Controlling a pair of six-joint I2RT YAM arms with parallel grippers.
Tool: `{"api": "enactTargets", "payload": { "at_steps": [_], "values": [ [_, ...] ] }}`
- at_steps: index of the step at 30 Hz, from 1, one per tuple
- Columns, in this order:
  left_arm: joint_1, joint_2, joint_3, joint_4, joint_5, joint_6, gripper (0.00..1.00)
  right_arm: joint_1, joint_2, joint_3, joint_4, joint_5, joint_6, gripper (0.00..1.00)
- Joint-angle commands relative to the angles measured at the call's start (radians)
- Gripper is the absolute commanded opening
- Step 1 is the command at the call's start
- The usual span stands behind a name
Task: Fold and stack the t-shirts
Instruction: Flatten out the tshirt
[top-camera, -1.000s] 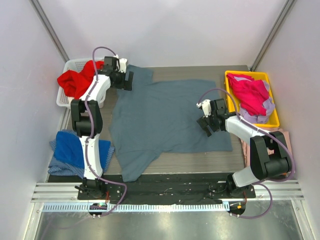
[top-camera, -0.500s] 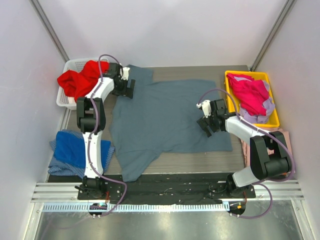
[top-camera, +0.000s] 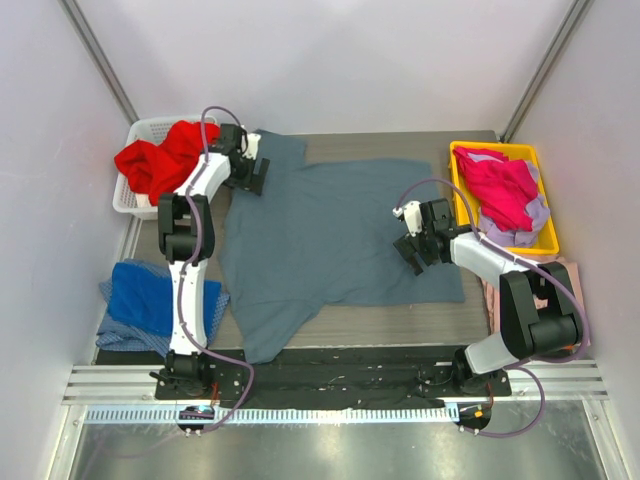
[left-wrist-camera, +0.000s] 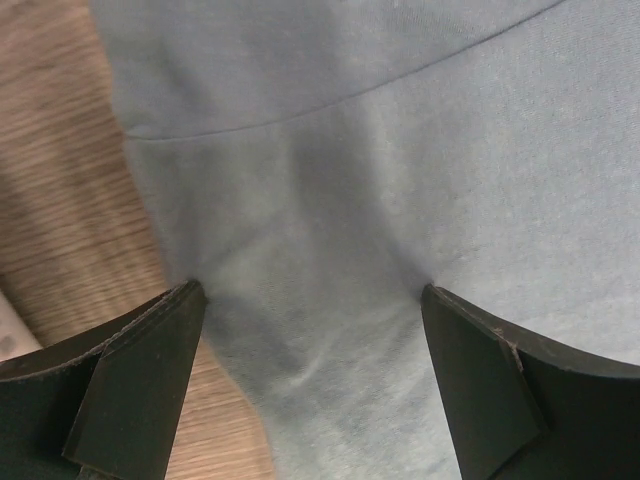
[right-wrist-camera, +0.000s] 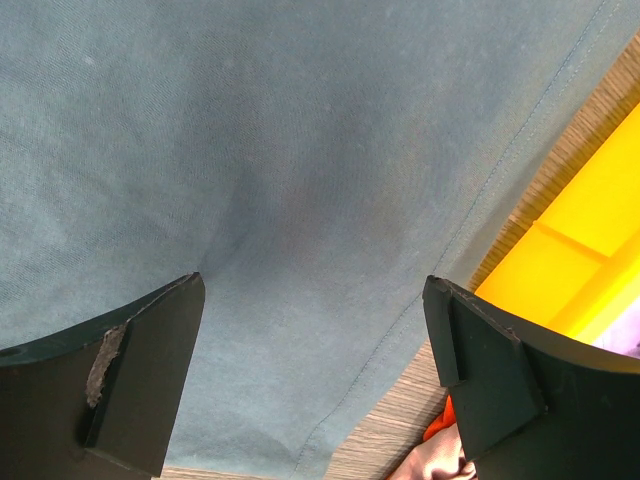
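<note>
A large slate blue-grey t-shirt (top-camera: 340, 235) lies spread flat on the wooden table. My left gripper (top-camera: 250, 173) stands open over its far-left part by the sleeve. In the left wrist view the left gripper (left-wrist-camera: 310, 300) has the cloth (left-wrist-camera: 400, 150) between its wide fingers, next to the shirt's edge and bare wood (left-wrist-camera: 60, 200). My right gripper (top-camera: 416, 246) hangs open over the shirt's right side. In the right wrist view the right gripper (right-wrist-camera: 313, 290) straddles cloth (right-wrist-camera: 250, 120) close to the stitched hem.
A white basket (top-camera: 130, 200) at the far left holds a red t-shirt (top-camera: 160, 160). A yellow bin (top-camera: 545, 245) at the right holds a magenta t-shirt (top-camera: 500, 190). A royal blue t-shirt (top-camera: 150, 300) lies at near left. Pale pink cloth (top-camera: 568, 268) sits beside the right arm.
My left gripper has shifted a little nearer along the shirt's far-left part, and its arm has swung in behind it. The right arm has not moved.
</note>
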Motion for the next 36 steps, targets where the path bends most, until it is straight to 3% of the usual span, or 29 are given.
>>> {"api": "enactTargets", "payload": {
  "at_steps": [1,15,21,36],
  "values": [
    [-0.013,0.014,0.05,-0.037,-0.027,0.041,0.95,0.003,0.001,-0.001,0.016,0.0,-0.001,1.0],
    [-0.056,0.109,0.173,-0.053,-0.245,0.136,0.96,0.003,-0.002,-0.002,0.016,0.004,-0.001,1.0],
    [-0.051,0.112,0.173,-0.033,-0.27,0.151,0.96,0.004,0.006,-0.006,0.017,0.004,-0.003,1.0],
    [-0.079,-0.055,-0.123,0.025,-0.164,0.144,0.95,0.003,0.01,-0.004,0.017,0.009,-0.001,1.0]
  ]
}}
